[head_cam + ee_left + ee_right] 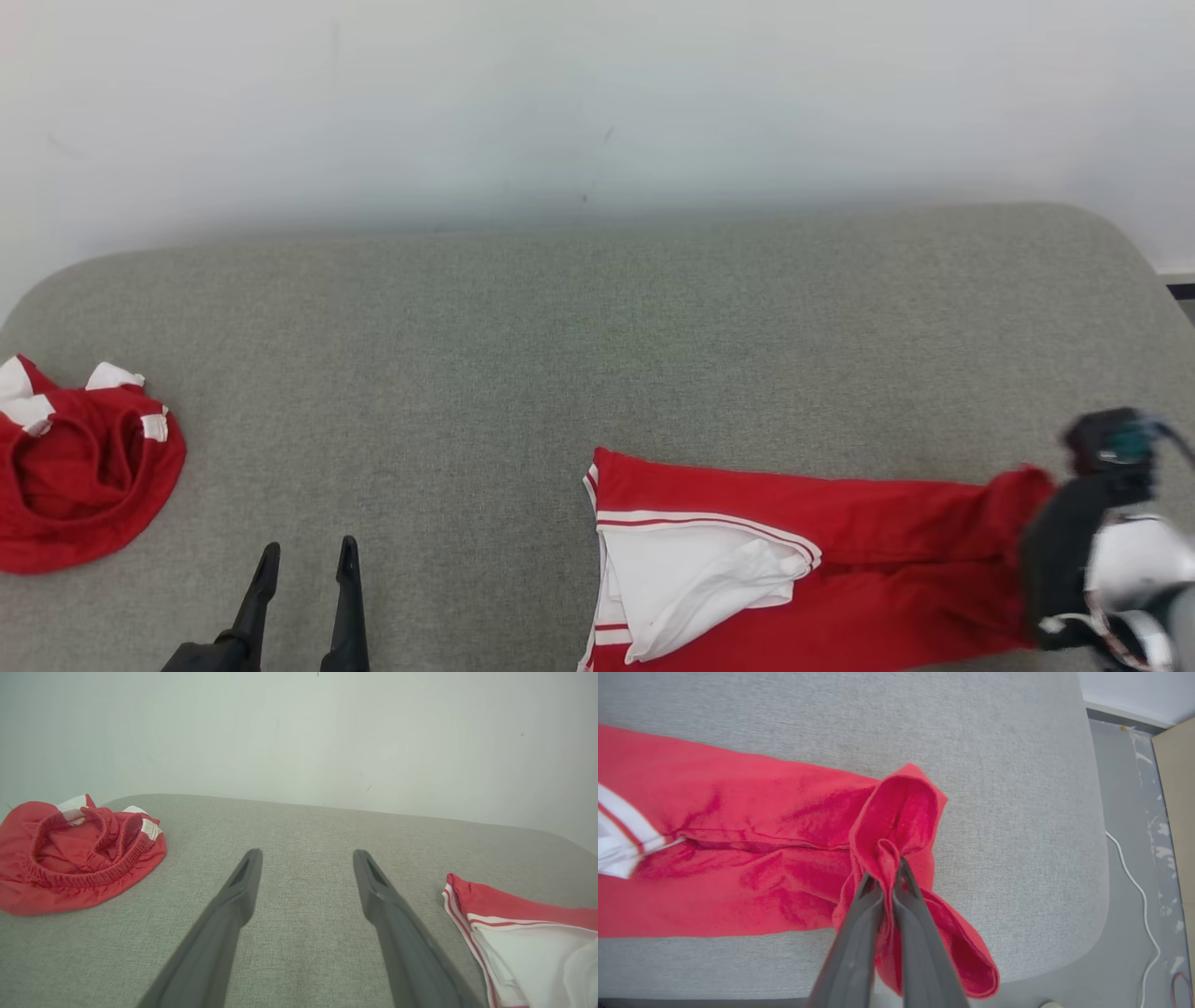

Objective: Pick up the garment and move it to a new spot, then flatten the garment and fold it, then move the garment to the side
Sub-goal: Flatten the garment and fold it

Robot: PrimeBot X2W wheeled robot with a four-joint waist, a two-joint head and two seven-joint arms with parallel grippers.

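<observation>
Right claw (886, 872) pinching one end of the garment (868, 569) near the surface (560, 327) right edge, probably to pull it taut for flattening. Garment lies along the front edge. Left claw (306, 858) spread, empty, front-left, free to pin the other end.

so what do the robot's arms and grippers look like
Both the left gripper and right gripper have two long, tapering dark grey fingers. The right forearm is glossy white with a black wrist section and a dark, teal-tinted module.

Head camera looks down at grey cushion (653, 327); closer wrist cameras share the garment (868, 532).
</observation>
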